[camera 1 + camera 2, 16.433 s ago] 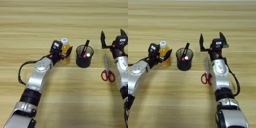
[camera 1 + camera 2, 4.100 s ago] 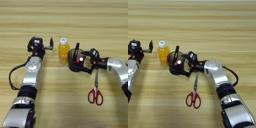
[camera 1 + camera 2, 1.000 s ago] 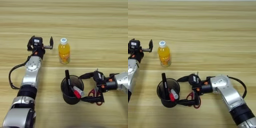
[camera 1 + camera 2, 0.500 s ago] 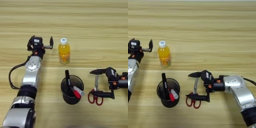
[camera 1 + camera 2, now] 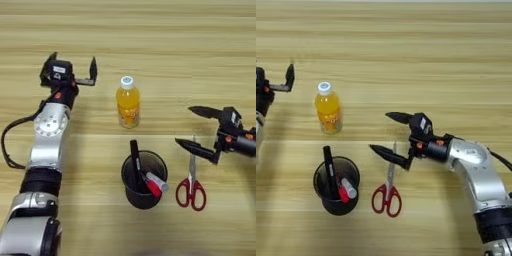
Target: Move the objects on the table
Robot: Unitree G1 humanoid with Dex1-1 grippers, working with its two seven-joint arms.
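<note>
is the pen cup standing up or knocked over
Upright. The pen cup stands on its base on the table, its round mouth facing up, with the markers leaning inside it.

Both arms wear silver-grey shells with black joints. The left arm (image 5: 48,131) trails a black cable. Each gripper has black fingers; the right gripper (image 5: 391,134) shows small orange marks.

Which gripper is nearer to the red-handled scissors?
The right. The right gripper is open, with its lower finger directly above the blades of the scissors. The left gripper is open, far off to the upper left, beyond the orange-drink bottle.
</note>
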